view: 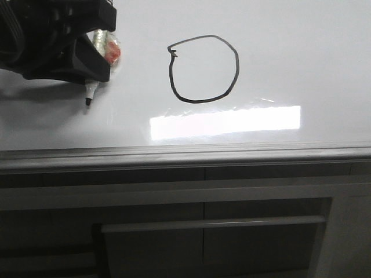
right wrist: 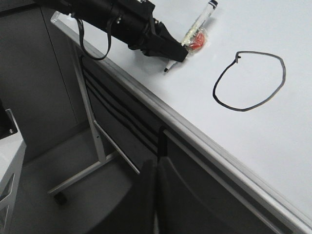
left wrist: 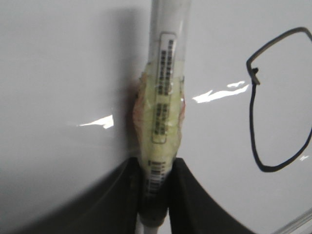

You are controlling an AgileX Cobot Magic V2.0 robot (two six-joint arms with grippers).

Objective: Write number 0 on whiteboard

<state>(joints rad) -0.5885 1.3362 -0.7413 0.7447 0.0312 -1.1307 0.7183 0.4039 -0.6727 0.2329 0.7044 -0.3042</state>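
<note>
I am clamping the marker (view: 94, 81) in my left gripper (view: 87, 61), tip angled down just above the whiteboard (view: 301, 52) near its front left edge. Farther in, toward the board's middle, the number 0 (view: 203, 69) is sitting closed. I cannot tell my right gripper's (right wrist: 156, 195) opening; it is dark and cropped.

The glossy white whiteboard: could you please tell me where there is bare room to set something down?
The glossy white whiteboard is bare right of the black hand-drawn number 0, and between that loop and the grey metal edge strip. The left side is crowded: the left gripper holds the taped white marker there.
</note>
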